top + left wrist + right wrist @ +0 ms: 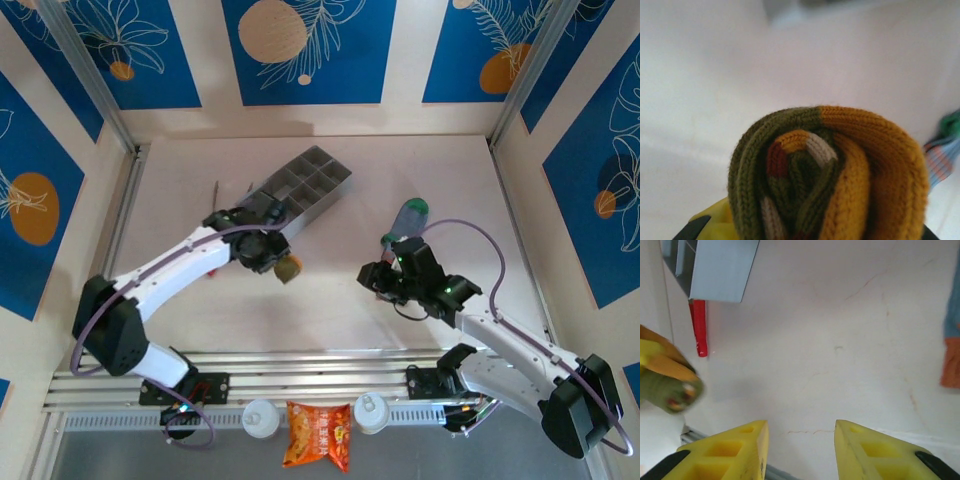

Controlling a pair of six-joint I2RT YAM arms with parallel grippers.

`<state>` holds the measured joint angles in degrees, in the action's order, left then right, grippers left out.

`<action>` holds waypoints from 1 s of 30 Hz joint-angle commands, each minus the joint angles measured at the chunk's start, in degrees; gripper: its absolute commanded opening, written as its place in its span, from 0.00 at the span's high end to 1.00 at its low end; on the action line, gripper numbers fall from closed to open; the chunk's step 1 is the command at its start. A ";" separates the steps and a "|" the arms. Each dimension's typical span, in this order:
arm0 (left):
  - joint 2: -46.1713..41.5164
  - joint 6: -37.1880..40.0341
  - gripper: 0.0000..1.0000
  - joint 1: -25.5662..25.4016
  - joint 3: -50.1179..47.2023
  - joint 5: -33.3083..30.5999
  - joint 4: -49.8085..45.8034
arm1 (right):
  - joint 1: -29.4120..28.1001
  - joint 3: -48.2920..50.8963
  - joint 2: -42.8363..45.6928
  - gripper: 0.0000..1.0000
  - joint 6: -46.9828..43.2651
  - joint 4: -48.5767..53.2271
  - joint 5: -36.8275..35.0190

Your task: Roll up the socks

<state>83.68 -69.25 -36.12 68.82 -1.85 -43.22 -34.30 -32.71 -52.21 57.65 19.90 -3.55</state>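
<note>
There are two socks. The olive-brown sock is rolled into a tight bundle with its orange part on the outside, and cream and red stripes show in the spiral at its end. It is lifted above the table, left of the middle, just near of the grey compartment tray. The left gripper pinches this roll between its yellow fingers.

The second one, the grey-blue striped sock, lies flat on the table right of the middle, its green toe to the far side. In the right wrist view its orange cuff is at the right edge. It is well apart from the rolled one.

The right gripper hangs over the near part of the striped sock, in the top view. Its two yellow fingers are spread, and between them is bare table. It touches neither sock.

One red stick lies on the table beside the tray; what it is exactly cannot be told.

At the near edge, between the two arm bases, lies one orange snack bag with two white round objects, one on each side of it.
</note>
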 commanded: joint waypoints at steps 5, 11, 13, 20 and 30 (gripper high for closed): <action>2.12 22.71 1.00 6.66 6.32 -15.12 6.56 | 0.03 -5.17 8.38 0.53 -29.77 -5.28 -20.20; 9.32 22.81 1.00 7.21 9.46 -18.31 13.07 | 4.61 -13.26 4.83 0.46 -44.08 -3.43 -19.02; 12.33 23.30 1.00 7.15 12.68 -20.13 11.78 | 5.72 -16.35 2.64 0.46 -44.51 -0.63 -17.66; 19.62 26.13 1.00 7.18 16.67 -22.67 9.23 | 5.92 -18.19 0.97 0.47 -42.46 1.62 -15.56; 24.43 26.28 1.00 6.31 17.23 -23.79 9.82 | 5.98 -18.00 1.14 0.48 -41.75 4.00 -15.51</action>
<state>106.39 -43.75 -29.36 84.47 -23.22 -33.12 -28.47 -49.84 -51.29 16.34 22.83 -19.90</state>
